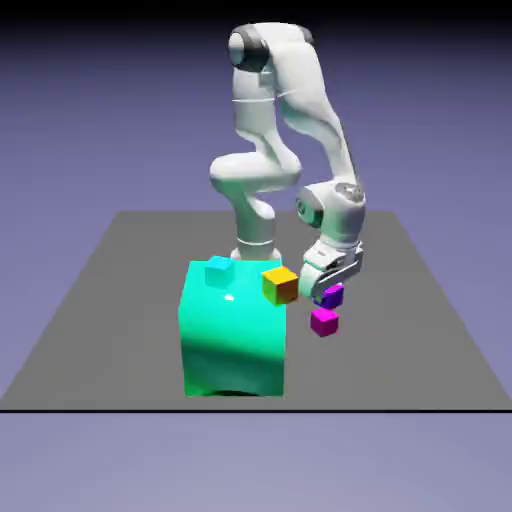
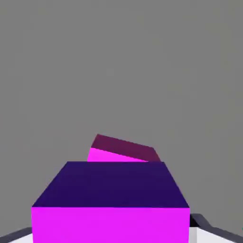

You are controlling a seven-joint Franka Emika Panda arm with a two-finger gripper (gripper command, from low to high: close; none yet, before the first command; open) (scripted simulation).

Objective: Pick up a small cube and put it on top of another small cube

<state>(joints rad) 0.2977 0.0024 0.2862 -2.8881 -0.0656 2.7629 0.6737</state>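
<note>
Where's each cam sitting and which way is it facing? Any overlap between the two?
Exterior view: fixed, off the robot, raised, across the grey table, facing the arm; shows the whole arm, the gripper, the teal block.
Hand view: on the hand, looking along the gripper at the table; grey finger parts show, bottom left and right.
Shared: the violet cube at the gripper and the magenta cube beyond it.
</note>
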